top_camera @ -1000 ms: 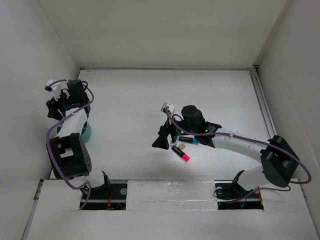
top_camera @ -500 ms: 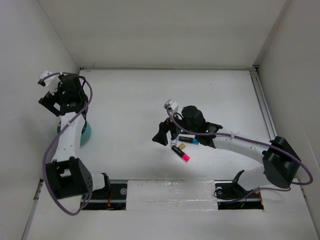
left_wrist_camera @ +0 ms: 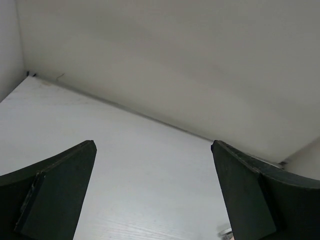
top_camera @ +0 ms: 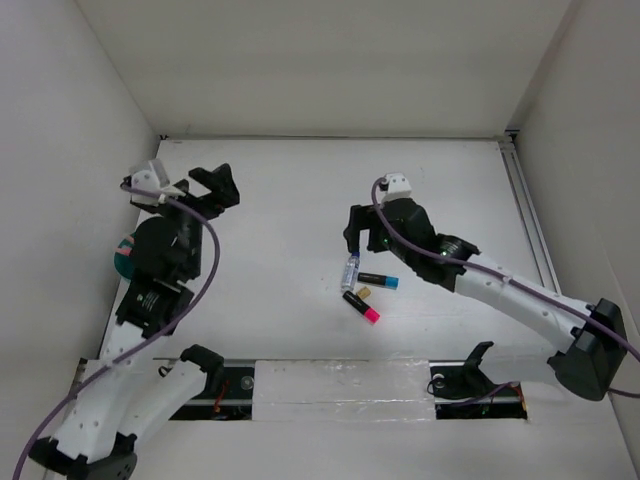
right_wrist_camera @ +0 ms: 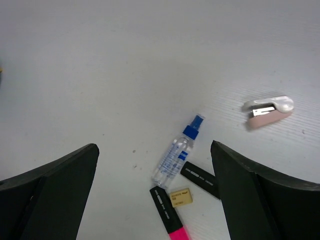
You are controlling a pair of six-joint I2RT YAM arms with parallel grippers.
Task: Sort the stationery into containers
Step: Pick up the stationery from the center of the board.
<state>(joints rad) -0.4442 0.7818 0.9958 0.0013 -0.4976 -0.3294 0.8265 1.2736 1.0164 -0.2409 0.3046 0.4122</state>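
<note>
With the right gripper (right_wrist_camera: 154,147) and left gripper (left_wrist_camera: 152,145) both wide open and empty, the clear blue-topped spray bottle (right_wrist_camera: 176,156) at the right one's 6 o'clock sits crammed beside 2 black markers (right_wrist_camera: 170,215), so a sloppy pinch could scatter them, well away from the teal organizer (top_camera: 124,255) at the table's 9 o'clock.

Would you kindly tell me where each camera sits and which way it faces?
Top external: above and behind the bases, looking down on the table; both arms, left hand, right hand show.
Left wrist: on the left arm, facing across the table to the back wall; open fingers frame it.
Right wrist: on the right arm, looking down at the blue-topped spray bottle; open fingers flank it.
Shared: top also shows that bottle.
</note>
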